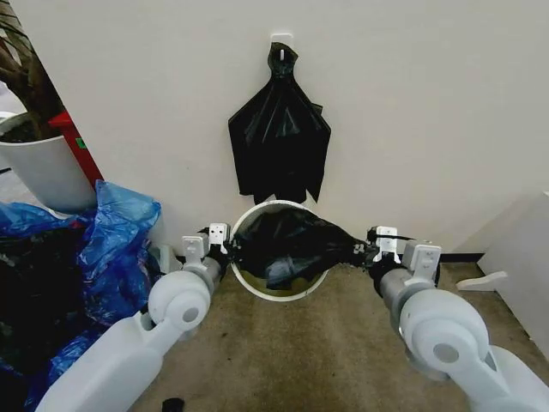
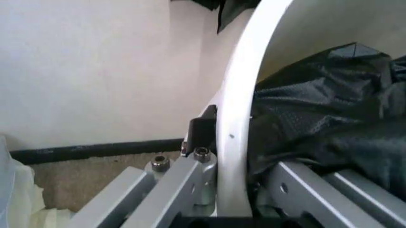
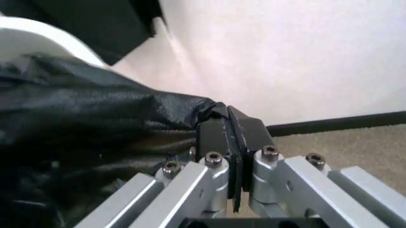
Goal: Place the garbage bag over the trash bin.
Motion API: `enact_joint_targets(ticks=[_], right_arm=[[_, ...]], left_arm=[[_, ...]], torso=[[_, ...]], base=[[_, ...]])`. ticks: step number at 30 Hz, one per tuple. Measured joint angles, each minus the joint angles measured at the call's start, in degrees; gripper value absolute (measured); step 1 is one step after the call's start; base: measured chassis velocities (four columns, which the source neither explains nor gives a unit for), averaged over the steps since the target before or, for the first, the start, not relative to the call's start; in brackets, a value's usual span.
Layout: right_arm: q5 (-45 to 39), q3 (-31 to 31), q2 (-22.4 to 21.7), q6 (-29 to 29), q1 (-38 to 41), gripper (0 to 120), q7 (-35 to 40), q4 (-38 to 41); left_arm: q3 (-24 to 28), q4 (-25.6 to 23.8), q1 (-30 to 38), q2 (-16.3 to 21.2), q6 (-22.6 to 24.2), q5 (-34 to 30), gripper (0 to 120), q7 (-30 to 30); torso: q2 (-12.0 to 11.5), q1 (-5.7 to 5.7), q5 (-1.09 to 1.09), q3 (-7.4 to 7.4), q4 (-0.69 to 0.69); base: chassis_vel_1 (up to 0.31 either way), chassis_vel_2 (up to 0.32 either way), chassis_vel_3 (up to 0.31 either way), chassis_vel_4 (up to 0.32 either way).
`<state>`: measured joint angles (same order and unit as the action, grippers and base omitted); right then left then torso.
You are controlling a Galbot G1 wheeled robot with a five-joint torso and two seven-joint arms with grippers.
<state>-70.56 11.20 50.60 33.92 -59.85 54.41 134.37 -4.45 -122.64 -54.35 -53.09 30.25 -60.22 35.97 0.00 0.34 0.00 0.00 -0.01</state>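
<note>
Lighting — even, soft, bright on my head view's wall [image 1: 429, 103]; faint shadows beneath. Garbage bag [image 1: 287, 245] carries dull sheen. My wrist views — hazy, washed pale, near metal blurred.

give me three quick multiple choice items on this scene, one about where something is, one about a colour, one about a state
1. Where does the bunch of black bags hang?
A. on the wall above the trash bin
B. from the plant pot
C. on the floor by the right arm

2. What colour are the crumpled bags on the robot's left?
A. red
B. blue
C. green

3. How does the right gripper stand?
A. wide open, away from the bag
B. shut on the garbage bag
C. clamped on the bin's rim

Key: 1 A, it hangs from a wall hook straight above the trash bin. 2 B, the plastic is bright blue. 3 B, its pads are pressed together on a corner of the garbage bag, stretched across the bin to the left gripper.
</note>
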Motion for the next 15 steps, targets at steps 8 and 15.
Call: enact_joint_targets(ticks=[8, 15], right_arm=[[0.0, 4.1, 0.6, 0.5, -1.9, 0, -6.4, -3.6], [-0.3, 7.8, 0.8, 0.8, -2.9, 0, -15.8, -7.9]], left_arm=[[-1.3, -2.1, -1.4, 1.2, -0.5, -0.2, 2, -1.9], [-1.4, -3.7, -2.7, 1.5, -0.6, -0.6, 2, -3.4]], torso=[[0.0, 0.00, 0.00, 0.00, -0.01], [0.0, 0.00, 0.01, 0.00, -0.01]], base=[[0.000, 0.000, 0.000, 0.000], [0.000, 0.000, 0.000, 0.000]])
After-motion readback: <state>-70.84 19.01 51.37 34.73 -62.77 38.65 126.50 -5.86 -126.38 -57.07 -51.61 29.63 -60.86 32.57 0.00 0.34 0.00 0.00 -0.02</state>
